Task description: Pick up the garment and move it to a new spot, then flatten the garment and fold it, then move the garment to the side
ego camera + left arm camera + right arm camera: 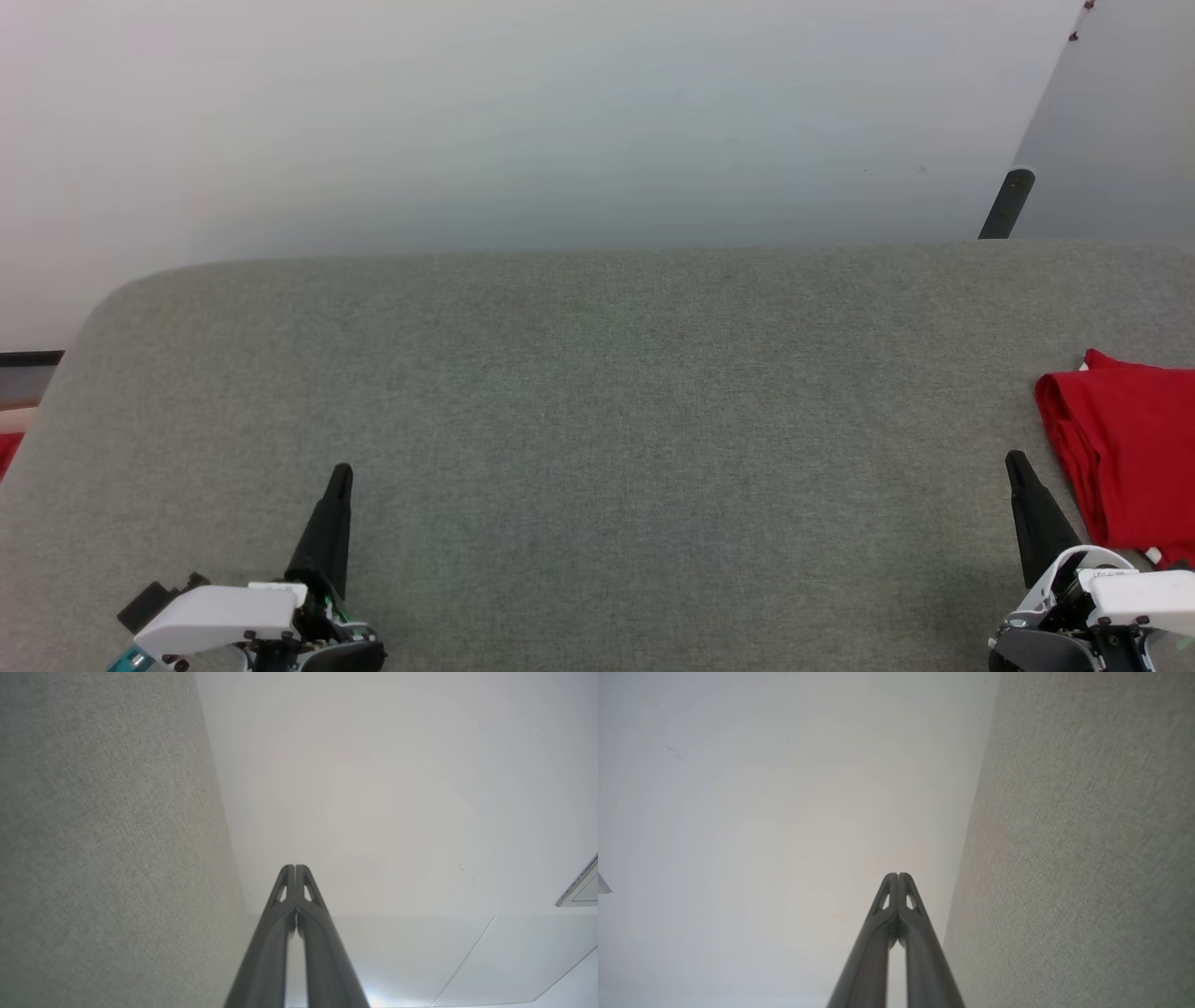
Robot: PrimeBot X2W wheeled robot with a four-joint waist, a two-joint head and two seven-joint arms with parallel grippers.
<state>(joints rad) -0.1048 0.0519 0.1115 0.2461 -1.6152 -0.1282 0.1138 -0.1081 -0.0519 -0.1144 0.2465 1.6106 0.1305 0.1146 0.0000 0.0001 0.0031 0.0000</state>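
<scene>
The garment (1125, 453) lies folded as a red bundle at the right edge of the grey table (597, 420) in the head view, with a bit of white showing at its lower corner. My right gripper (1016, 462) stands shut just left of the garment, not touching it. At the lower left, my left gripper (342, 473) is shut with nothing in it. In the left wrist view the left gripper (295, 867) has its fingers pressed together, the grey fabric to its left. In the right wrist view the right gripper (898, 875) is likewise shut, grey fabric to its right.
Beyond the table's far edge stands a pale wall. A dark post (1006, 203) rises at the back right beside a grey panel (1111, 121). A small red scrap (7, 450) shows off the table's left edge.
</scene>
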